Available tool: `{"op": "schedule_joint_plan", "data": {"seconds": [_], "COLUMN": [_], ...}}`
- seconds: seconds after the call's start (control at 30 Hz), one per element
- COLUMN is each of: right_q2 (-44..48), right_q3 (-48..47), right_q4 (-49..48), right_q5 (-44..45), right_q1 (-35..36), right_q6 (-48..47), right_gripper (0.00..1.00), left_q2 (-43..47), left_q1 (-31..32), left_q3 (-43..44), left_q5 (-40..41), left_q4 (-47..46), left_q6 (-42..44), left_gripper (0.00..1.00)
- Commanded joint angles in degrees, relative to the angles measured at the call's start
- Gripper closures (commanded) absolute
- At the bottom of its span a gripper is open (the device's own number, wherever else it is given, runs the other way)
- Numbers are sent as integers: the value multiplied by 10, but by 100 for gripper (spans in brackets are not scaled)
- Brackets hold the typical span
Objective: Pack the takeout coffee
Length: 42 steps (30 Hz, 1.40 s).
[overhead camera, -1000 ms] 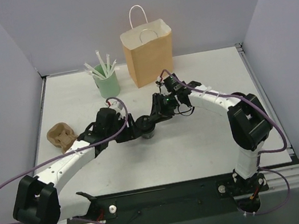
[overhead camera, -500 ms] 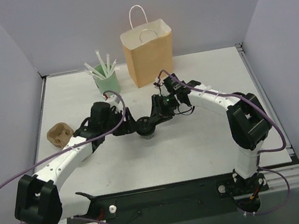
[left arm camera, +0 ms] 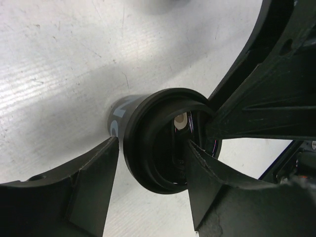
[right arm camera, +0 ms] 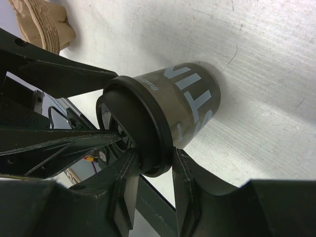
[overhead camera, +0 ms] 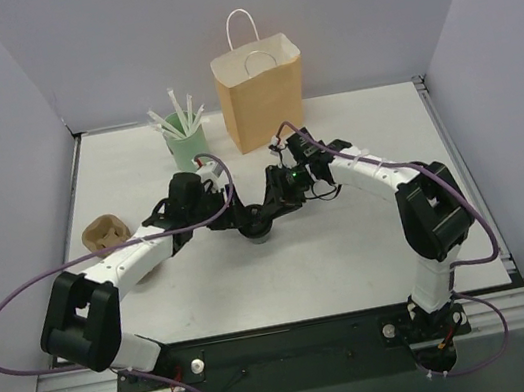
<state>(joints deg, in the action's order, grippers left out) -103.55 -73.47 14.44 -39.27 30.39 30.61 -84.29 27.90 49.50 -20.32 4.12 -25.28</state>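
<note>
The takeout coffee is a small grey cup with a black lid, at mid-table. In the right wrist view the cup has pale lettering, and my right gripper is shut on its lid rim, one finger on each side. My left gripper reaches in from the left. In the left wrist view it is open and straddles the lid, with a thin gap at the left finger. The right gripper's fingers are shut on the lid rim.
A brown paper bag stands open at the back, behind the cup. A mint-green cup of white straws stands to its left. A brown pulp carrier lies at the left, beside the left arm, and also shows in the right wrist view.
My left arm has swung forward and right, bringing its open jaws around the cup's lid. The right gripper has kept its hold and hardly moved.
</note>
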Motion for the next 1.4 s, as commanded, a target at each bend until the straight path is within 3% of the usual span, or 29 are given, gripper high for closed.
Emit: {"op": "schedule_joint_plan", "data": {"seconds": [0.0,0.37,0.57,0.93,1.37], "right_q2": [-22,-27,-11,6,83], "right_q3": [-7,-9,4,52,53], "right_q4": [53,53,34,5,5], "right_q5": [6,-20,-44,-81,-4], "right_q1": [-4,-11,-11,-9,-15], "right_q6": [-21,-17,4,30,59], "right_gripper": [87,88,88,86,50], "left_q2": [2,-9,38,105,158], "left_q1": [-5,-3,7,41,106], "left_q3": [-1,-39,-65,-137,-179], "left_q5": [0,-14,6,59,173], "left_q4": [-69,-111,-94,-55,-46], "left_q6": [9,-10,-44,-132,-185], "left_gripper": [36,48,56,57,57]}}
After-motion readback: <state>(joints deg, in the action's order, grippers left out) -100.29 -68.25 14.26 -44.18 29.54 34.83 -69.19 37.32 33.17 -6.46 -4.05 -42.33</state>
